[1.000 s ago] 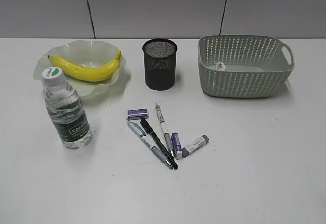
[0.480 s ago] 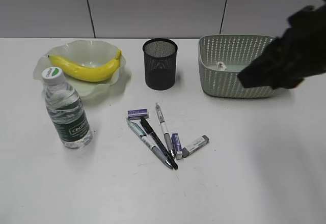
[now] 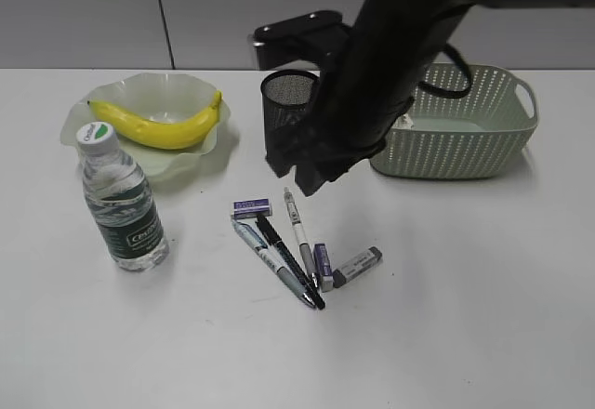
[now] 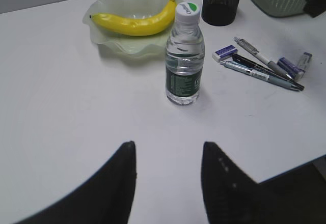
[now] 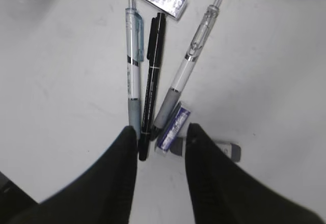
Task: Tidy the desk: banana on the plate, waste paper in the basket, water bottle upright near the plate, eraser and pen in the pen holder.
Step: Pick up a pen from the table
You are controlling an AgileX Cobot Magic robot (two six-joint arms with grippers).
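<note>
Right wrist view only: right claw [image 5: 160, 132] spread above pens [image 5: 151, 84] (left claw [image 4: 168, 150] parted too)

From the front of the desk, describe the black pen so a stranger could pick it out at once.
Start at the black mesh pen holder and drop toward the front edge to the cluster of pens and erasers. Three pens lie there side by side; the black pen is the middle one, opaque and dark, while its neighbours have clear barrels.
</note>
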